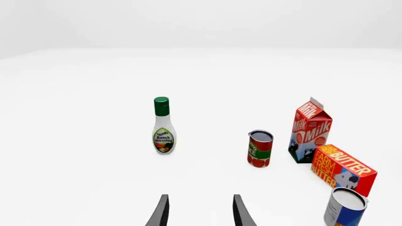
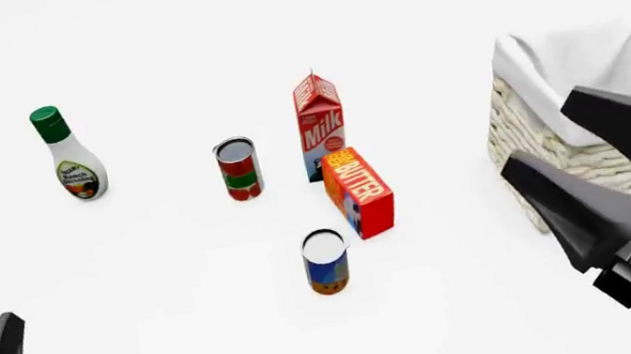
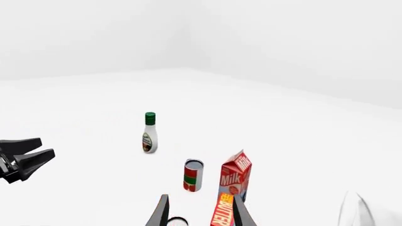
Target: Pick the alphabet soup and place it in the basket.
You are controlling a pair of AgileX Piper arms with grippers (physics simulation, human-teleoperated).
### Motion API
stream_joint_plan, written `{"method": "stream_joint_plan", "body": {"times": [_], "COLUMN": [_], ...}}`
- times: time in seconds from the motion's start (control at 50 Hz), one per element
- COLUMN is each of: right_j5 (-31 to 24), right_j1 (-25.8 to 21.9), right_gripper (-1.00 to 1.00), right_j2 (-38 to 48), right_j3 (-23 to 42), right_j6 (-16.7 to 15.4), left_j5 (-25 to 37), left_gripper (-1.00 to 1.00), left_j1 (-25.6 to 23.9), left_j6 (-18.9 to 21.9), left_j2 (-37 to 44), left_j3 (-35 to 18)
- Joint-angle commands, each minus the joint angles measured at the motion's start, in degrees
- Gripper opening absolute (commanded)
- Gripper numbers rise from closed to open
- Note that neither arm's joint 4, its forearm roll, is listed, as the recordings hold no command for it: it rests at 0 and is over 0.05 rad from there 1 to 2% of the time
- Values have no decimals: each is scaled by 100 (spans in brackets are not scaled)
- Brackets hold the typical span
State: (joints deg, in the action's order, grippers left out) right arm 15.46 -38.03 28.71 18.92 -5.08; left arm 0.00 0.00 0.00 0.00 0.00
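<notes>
I see the alphabet soup (image 2: 326, 262) standing up near the middle of the table, just at 7 o'clock from the butter box (image 2: 359, 192). The basket (image 2: 566, 158) sits far over at 3 o'clock from the can. My right gripper (image 2: 596, 180) hangs in front of the basket with its jaws wide open and nothing in them. My left gripper (image 1: 199, 212) is down at 8 o'clock, also open and holding nothing. The butter box is very close to the soup, so I think a finger could bump it and knock the can over. The red and green can (image 2: 238, 168) looks a bit like the soup, so I must not grab that one. The can is round and could slip.
</notes>
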Motion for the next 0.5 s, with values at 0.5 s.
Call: {"method": "stream_joint_plan", "body": {"times": [0.5], "right_j5": [1640], "right_j1": [-646], "right_gripper": [100], "right_j2": [1884], "right_j3": [-14], "right_j6": [209], "left_j5": [0], "left_gripper": [100], "left_j1": [0], "left_j6": [0], "left_j2": [0], "left_j3": [0]}}
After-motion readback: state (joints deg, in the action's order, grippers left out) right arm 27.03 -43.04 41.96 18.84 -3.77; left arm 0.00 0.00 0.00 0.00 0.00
